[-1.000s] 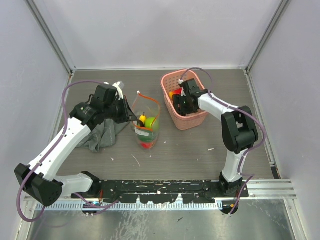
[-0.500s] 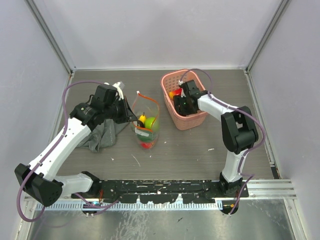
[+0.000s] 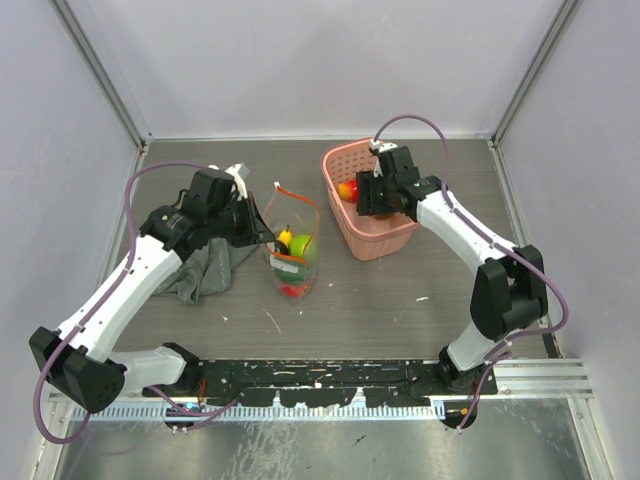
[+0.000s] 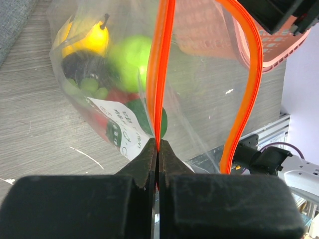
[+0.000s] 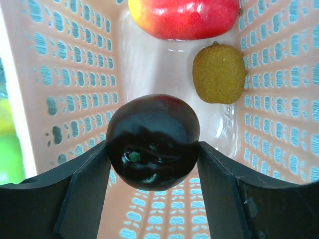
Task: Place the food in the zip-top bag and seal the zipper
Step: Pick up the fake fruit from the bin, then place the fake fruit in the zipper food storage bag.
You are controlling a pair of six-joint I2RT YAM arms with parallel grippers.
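My left gripper (image 4: 158, 149) is clenched tight on the zipper (image 4: 159, 69). Its two black fingers are pressed together with the red-orange strip pinched between their tips, and the strip runs straight up and away from them. The strip's other side bows out to the right, so the mouth of the zip-top bag (image 4: 199, 94) stands open. Just past my fingertips, through the clear plastic, I see a white printed label (image 4: 121, 130), then something red and dark green, and farther in a green fruit (image 4: 127, 57) and a yellow fruit (image 4: 92, 37). From above, the bag's lower end lies on the table (image 3: 400, 300) between my two arms, with the grey cloth (image 3: 200, 272) just beside it on my left, partly under the left arm. My right gripper (image 5: 153, 149) is grasping a dark fruit (image 5: 149, 129), glossy and near black with a small green stem mark, one finger on each side of it. I hold it inside the pink basket (image 5: 60, 74), whose perforated walls stand on both sides. Beyond it on the basket floor lie a brown fuzzy fruit (image 5: 219, 72) and, farthest off, a red and yellow fruit (image 5: 184, 15). In the overhead view the basket stands just to the right of the bag, toward the back of the table.
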